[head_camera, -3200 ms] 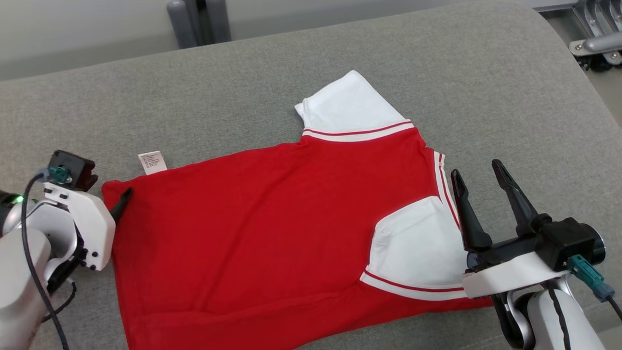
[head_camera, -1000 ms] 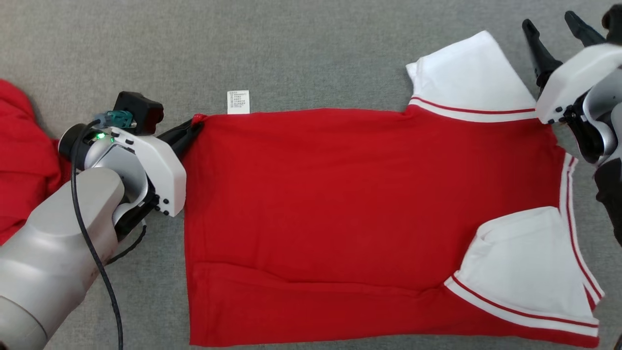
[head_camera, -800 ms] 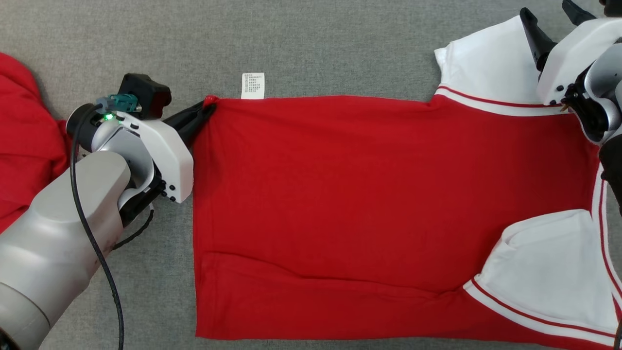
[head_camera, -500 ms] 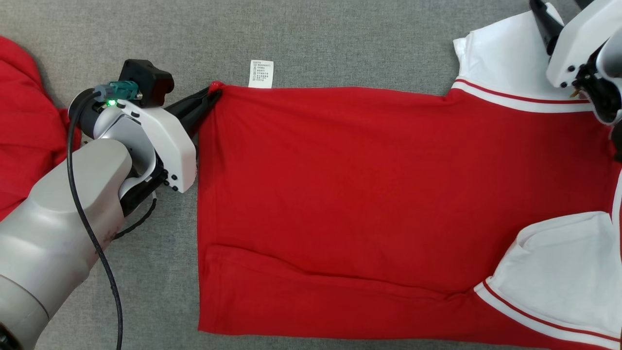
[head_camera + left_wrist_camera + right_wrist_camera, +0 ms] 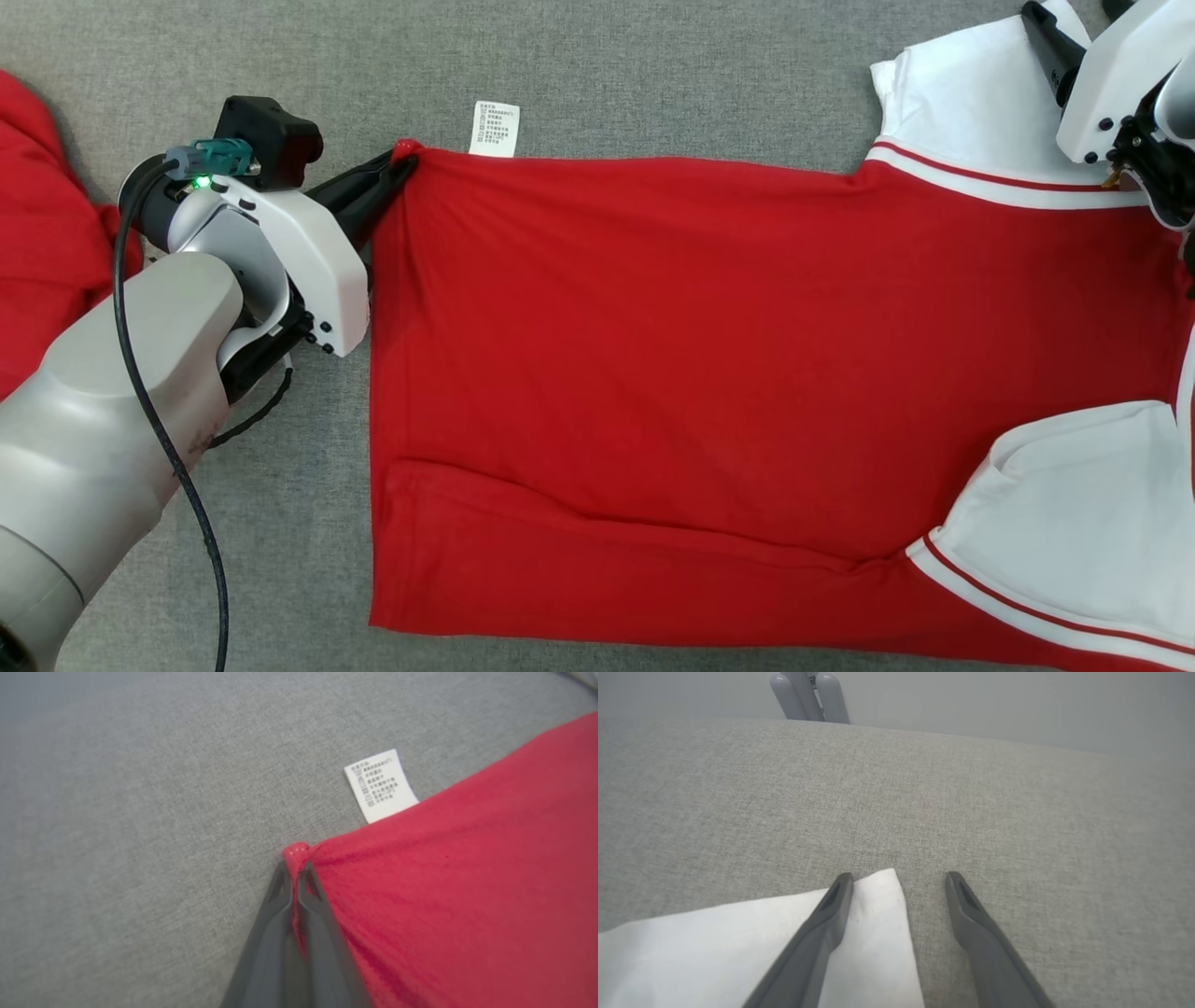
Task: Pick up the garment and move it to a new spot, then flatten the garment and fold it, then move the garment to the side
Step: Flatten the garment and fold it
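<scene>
A red garment (image 5: 672, 355) with white sleeves lies spread flat on a grey fabric surface (image 5: 653, 65), covering the head view from its centre out toward 3 and 5 o'clock. At the garment's 10 o'clock corner, the left gripper (image 5: 294, 877) is closed tight, its two dark fingers pinching the red hem. A white care label (image 5: 494, 128) pokes out of the edge just beside that corner. At 1 o'clock, the right gripper (image 5: 899, 879) is spread wide and holds nothing; one finger is over the tip of the far white sleeve (image 5: 971, 103), the other over bare surface. The second white sleeve (image 5: 1083, 523) lies at 4 o'clock. Another red cloth (image 5: 37, 233) sits at 9 o'clock, apart from the garment.
</scene>
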`<state>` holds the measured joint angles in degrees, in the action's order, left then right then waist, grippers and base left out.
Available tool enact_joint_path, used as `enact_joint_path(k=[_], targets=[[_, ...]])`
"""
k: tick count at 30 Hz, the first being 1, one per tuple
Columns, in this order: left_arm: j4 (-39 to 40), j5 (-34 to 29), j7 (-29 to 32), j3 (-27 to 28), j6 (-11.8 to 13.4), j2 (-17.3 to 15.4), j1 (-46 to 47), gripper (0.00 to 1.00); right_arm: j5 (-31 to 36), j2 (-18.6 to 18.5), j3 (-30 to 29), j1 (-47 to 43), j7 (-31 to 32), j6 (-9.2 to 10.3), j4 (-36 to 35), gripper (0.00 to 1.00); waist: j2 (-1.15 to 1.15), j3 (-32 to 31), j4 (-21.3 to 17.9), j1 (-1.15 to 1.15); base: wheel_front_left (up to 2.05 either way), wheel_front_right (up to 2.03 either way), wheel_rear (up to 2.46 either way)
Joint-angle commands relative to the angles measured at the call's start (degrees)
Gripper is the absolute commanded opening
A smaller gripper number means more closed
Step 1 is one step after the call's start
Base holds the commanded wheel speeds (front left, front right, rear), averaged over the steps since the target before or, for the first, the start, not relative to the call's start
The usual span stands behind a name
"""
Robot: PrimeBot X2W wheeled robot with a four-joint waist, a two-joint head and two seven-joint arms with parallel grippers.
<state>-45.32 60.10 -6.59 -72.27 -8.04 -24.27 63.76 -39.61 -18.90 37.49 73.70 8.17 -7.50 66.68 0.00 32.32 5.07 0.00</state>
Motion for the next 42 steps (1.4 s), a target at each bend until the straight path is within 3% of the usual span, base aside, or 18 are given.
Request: enact_joint_path(k=[1,2,15,29,42], targets=[[-2.35,-0.07,2.90,-1.70,1.05,-0.95,-2.19,0.00,-2.81,-0.10,2.35,-0.93,2.39,0.02,0.00,0.38,0.00,0.18,-0.34,0.00,0.00,0.00,0.00],[-2.31,-0.08,3.27,-1.77,1.05,-0.95,-2.20,0.00,-4.87,-0.62,4.47,-1.09,2.21,0.04,-0.97,0.00,0.00,0.25,-0.54,0.00,0.00,0.00,0.00],[-2.53,0.32,1.06,-1.51,0.75,-0.06,-3.19,0.00,-9.19,-2.21,10.40,-2.59,-4.67,0.03,-4.52,0.00,0.00,-2.67,-1.36,0.00,0.00,0.00,0.00],[-3.00,0.06,-2.71,-1.03,0.61,0.60,-5.86,0.00,-15.41,-5.28,18.65,-8.37,-14.52,0.03,-9.92,0.00,0.00,-10.54,-3.43,0.00,0.00,0.00,0.00],[-2.68,0.10,-3.12,-1.01,0.61,-0.60,-12.45,0.00,-20.83,-7.35,26.62,-15.61,-14.22,0.02,-14.49,0.00,0.00,-19.80,-4.47,0.00,0.00,0.00,0.00]])
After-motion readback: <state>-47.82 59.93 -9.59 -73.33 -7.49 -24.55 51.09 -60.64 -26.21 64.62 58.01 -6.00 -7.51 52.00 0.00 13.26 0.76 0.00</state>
